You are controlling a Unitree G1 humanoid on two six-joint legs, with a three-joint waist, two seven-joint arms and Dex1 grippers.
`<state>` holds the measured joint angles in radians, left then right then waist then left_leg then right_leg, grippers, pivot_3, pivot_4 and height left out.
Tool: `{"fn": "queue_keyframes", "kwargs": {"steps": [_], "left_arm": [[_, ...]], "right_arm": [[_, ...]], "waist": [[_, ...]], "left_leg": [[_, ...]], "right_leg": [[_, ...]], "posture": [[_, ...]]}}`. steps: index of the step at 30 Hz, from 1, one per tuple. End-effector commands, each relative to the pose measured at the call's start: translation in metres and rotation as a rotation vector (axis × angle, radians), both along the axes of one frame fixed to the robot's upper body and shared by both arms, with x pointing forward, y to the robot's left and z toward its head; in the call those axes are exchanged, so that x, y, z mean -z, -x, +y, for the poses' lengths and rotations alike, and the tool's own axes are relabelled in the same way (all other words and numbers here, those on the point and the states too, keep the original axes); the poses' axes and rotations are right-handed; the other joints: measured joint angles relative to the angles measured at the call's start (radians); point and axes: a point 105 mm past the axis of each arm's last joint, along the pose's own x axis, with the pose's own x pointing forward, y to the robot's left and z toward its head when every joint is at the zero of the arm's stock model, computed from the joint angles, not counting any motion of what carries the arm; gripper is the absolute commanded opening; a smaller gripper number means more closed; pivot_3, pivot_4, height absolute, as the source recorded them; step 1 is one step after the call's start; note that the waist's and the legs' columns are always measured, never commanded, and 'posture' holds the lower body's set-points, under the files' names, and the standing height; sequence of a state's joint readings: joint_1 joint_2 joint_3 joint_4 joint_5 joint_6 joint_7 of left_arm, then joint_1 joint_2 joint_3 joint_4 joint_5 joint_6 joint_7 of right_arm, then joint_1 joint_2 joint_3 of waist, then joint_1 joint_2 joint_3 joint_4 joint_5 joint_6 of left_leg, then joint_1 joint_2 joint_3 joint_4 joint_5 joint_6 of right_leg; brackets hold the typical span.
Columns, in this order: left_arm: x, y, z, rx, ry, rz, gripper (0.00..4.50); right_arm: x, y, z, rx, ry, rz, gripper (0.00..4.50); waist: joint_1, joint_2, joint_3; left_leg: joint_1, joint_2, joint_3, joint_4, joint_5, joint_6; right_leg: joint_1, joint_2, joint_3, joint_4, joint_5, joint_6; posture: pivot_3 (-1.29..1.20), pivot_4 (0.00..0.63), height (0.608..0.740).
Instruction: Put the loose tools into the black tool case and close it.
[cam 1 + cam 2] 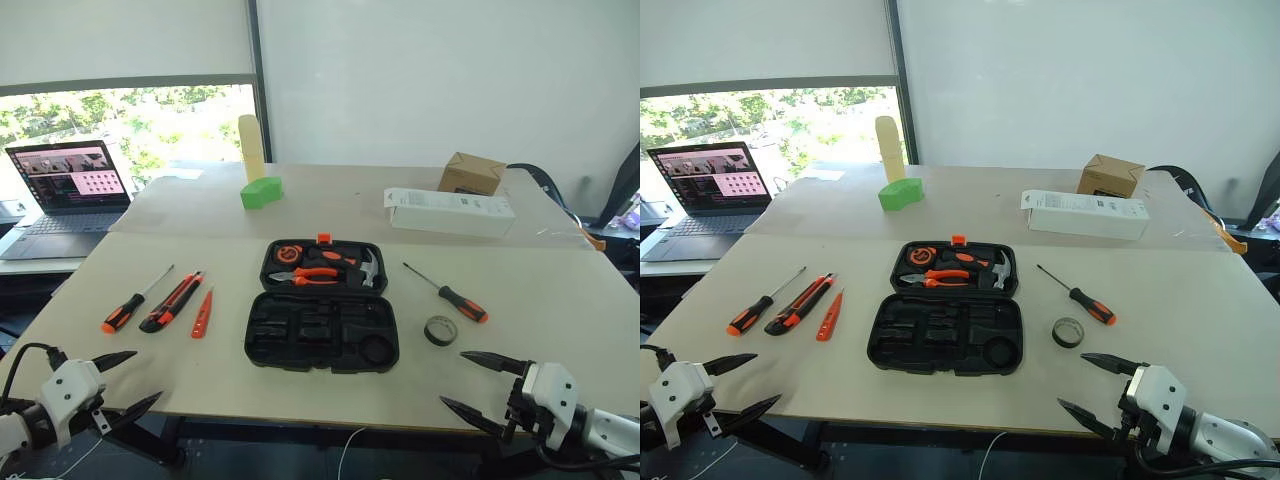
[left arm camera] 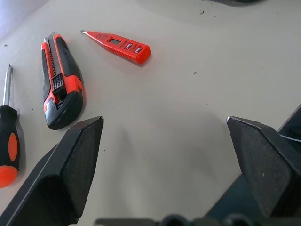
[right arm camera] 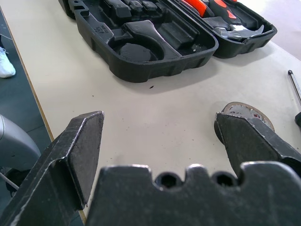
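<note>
Both claws spread wide, empty, hovering at the near tabletop (image 1: 560, 300) edge. Black tool case (image 1: 322, 318) lies open mid-tabletop. Left of it: screwdriver (image 1: 134, 300), utility knife (image 1: 172, 301), slim orange tester (image 1: 202, 313). Right of it: second screwdriver (image 1: 448, 293), tape roll (image 1: 440, 330). Risks: left claw (image 1: 125, 383) nudging tightly grouped tools; right claw (image 1: 472, 384) pushing the flat tape roll instead of gripping; unseated tools blocking lid closure.

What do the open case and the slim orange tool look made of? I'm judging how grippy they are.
Black tool case: likely moulded plastic, matte, with formed tool slots. Slim orange tool: apparently glossy orange plastic with a metal tip and ribbed end.
</note>
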<state>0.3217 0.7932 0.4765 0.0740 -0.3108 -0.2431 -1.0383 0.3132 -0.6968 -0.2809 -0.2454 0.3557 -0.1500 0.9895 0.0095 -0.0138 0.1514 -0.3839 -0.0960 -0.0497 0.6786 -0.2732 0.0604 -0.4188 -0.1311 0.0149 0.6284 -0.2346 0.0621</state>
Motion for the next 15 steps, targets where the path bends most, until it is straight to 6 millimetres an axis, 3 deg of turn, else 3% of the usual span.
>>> {"fn": "queue_keyframes", "kwargs": {"steps": [1, 3, 5, 10, 15], "left_arm": [[-0.016, 0.0, 0.019, -0.179, 0.123, -0.089, 4.5], [-0.017, 0.017, 0.053, -0.475, 0.338, -0.136, 4.5], [-0.005, 0.037, 0.072, -0.66, 0.436, -0.12, 4.5], [0.002, 0.057, 0.089, -0.855, 0.568, -0.105, 4.5], [-0.022, 0.041, 0.099, -0.867, 0.654, -0.125, 4.5]], "right_arm": [[-0.029, -0.01, 0.031, -0.092, -0.122, -0.114, 4.42], [-0.065, -0.02, 0.068, -0.178, -0.312, -0.235, 4.42], [-0.084, -0.024, 0.085, -0.214, -0.437, -0.265, 4.42], [-0.093, -0.021, 0.112, -0.31, -0.466, -0.304, 4.42], [-0.08, -0.013, 0.115, -0.365, -0.41, -0.29, 4.42]], "waist": [[-0.002, 0.0, 0.0], [-0.023, -0.002, 0.001], [-0.038, -0.002, 0.001], [-0.011, -0.009, -0.001], [0.016, -0.015, -0.002]], "left_leg": [[0.0, 0.0, 0.0, 0.0, 0.0, 0.0], [0.001, 0.002, 0.001, 0.0, 0.0, -0.001], [0.0, 0.004, 0.0, 0.0, -0.001, -0.002], [0.012, 0.006, -0.004, 0.0, -0.009, -0.007], [0.012, 0.004, -0.004, 0.002, -0.011, -0.006]], "right_leg": [[0.0, 0.0, 0.0, 0.0, 0.0, 0.0], [-0.001, 0.001, 0.001, -0.001, 0.002, -0.002], [-0.003, 0.002, 0.0, 0.0, 0.005, -0.007], [-0.002, 0.01, -0.004, 0.003, 0.005, -0.008], [-0.001, 0.008, -0.005, 0.0, 0.005, -0.008]], "posture": [[0.0, 0.15, 0.74], [0.0, 0.15, 0.74], [0.0, 0.15, 0.74], [0.0, 0.15, 0.74], [0.0, 0.15, 0.74]]}}
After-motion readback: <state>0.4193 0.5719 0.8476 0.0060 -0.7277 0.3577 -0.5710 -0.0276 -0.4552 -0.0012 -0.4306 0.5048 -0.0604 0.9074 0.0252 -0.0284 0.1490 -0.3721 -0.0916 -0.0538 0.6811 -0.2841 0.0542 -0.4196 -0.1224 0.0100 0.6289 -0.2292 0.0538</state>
